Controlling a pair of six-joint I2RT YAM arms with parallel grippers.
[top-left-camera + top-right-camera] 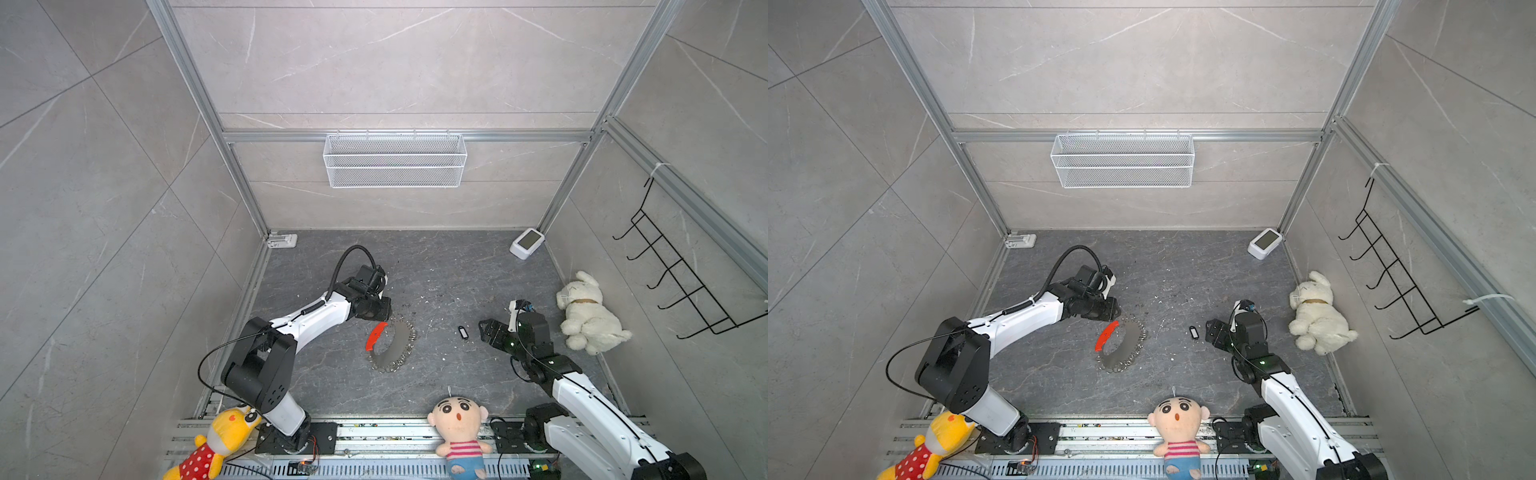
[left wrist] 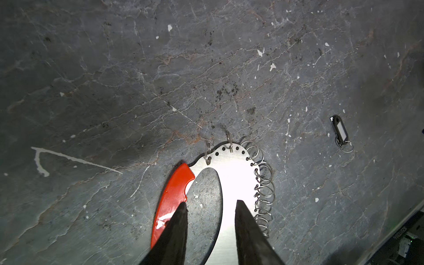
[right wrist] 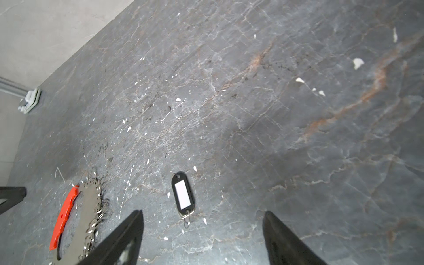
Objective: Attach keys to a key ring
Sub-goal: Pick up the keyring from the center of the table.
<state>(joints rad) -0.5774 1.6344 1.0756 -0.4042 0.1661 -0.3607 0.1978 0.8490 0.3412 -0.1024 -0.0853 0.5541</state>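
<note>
Slate-grey tabletop, tiled walls, left gripper ajar over key ring, right gripper agape.

On the dark tabletop, the left fingers point down at the red end of the key ring, which lies flat just beneath them. The black key fob lies just ahead of the spread right fingers, apart from them.

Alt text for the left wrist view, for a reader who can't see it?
The left pincer hangs over the key ring, one dark finger over its red strip, one over its silver band fringed with small rings. The black key fob lies apart on the dark stone table.
</note>
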